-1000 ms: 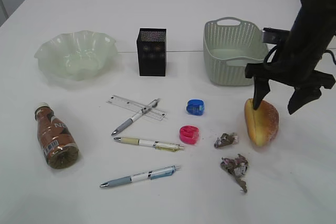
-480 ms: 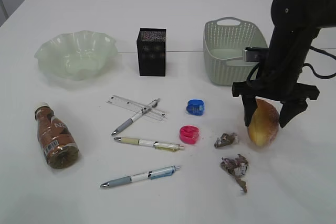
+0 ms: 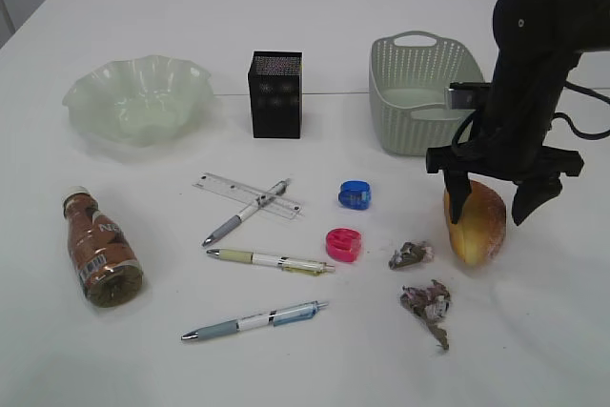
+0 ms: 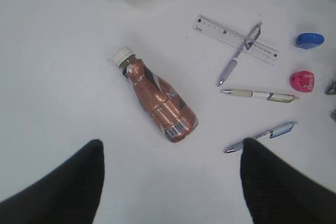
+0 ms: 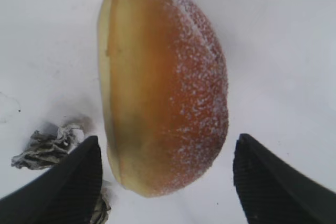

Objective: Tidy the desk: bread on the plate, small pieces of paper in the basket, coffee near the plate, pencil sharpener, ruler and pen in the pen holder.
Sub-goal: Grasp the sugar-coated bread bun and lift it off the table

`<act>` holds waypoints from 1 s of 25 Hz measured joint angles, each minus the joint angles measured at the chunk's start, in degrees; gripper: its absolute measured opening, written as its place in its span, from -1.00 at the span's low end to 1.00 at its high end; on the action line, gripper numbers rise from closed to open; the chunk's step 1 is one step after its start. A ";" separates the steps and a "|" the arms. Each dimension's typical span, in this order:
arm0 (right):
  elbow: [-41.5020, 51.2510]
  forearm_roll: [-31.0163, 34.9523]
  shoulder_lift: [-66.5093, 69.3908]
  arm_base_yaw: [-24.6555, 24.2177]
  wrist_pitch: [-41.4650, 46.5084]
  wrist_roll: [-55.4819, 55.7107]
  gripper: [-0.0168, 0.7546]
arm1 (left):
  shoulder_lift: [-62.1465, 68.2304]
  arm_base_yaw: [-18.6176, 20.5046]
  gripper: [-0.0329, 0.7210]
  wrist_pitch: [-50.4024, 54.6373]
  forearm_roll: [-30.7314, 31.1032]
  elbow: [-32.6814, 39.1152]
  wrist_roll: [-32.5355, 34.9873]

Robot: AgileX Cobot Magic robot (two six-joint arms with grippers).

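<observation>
Hung wide open over the bread (image 3: 475, 223), right gripper (image 3: 494, 199) with one finger on each side, gripping nothing. Lay on the desk (image 3: 534, 331) near the basket (image 3: 419, 92), just beside small paper scraps (image 3: 411, 254).

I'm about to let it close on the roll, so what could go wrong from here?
The right gripper straddles the bread with open jaws; a hard squeeze may dent it. A paper scrap lies beside the left fingertip and could get caught or dragged. The carry to the plate crosses the pen holder.
</observation>
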 joint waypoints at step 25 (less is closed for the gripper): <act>-0.45 0.72 4.38 0.00 -0.89 0.61 0.49 | 0.00 0.00 0.65 0.00 0.00 0.00 0.00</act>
